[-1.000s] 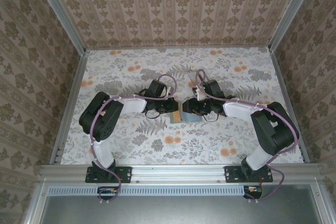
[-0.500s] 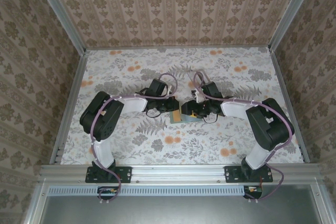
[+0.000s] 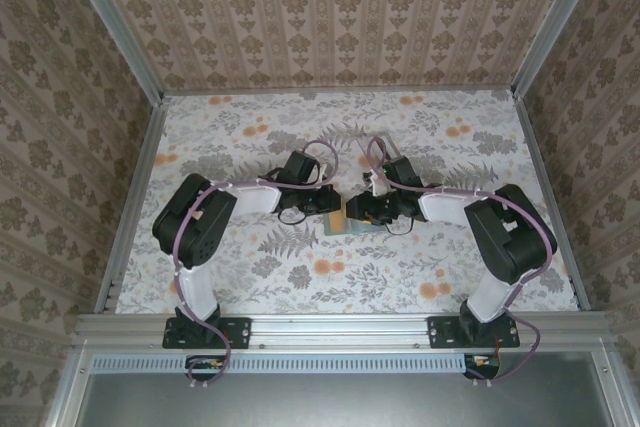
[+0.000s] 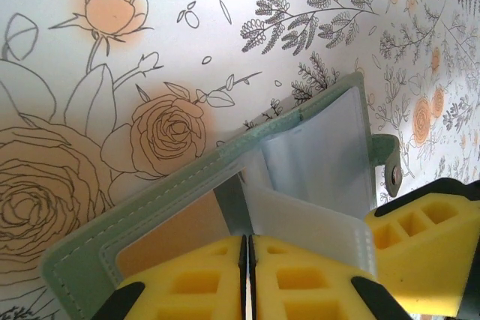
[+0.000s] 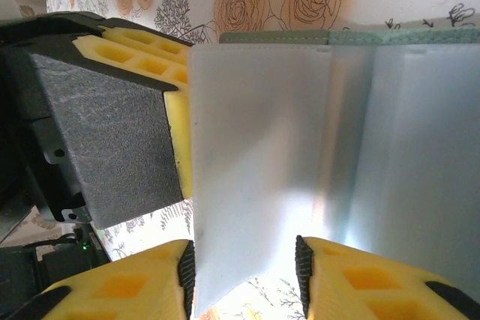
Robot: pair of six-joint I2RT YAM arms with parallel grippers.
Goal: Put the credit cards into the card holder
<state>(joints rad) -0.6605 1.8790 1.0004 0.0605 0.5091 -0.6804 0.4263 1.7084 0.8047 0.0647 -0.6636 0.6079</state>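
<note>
**Left claw** (image 4: 248, 242), left wrist view. The jaws are pressed together, and an inner fold of the card holder (image 4: 150, 211) is pinched at their tips. The holder stands open directly ahead of the fingertips. Its stitched green cover edge gives the long axis, which runs obliquely from the claw's near left up to its far right. The closing tab (image 4: 386, 159) is at that far-right end and points away from the claw to its right. A tan card (image 4: 176, 234) lies inside the cover, just left of the fingertips. A translucent pocket leaf (image 4: 315, 222) rises to their right. The floral tablecloth (image 4: 112, 73) lies beyond.

**Right claw** (image 5: 244, 249), right wrist view. The jaws are parted and a translucent leaf lies between them, spreading forward from the fingertips. Whether the pads press on it cannot be made out. The green cover edge crosses the far end of the leaf, square to the claw's reach. A yellow finger of the left claw is just to the left, touching the leaf's side edge.

**Top external view.** The holder lies under and between the two claw tips, with its long axis running from one claw to the other. The left arm (image 3: 195, 222) and the right arm (image 3: 505, 237) mirror each other. Each rises from its base, bends at an outward elbow and sends its forearm inward. The wrists are nose to nose over mid-table.
</note>
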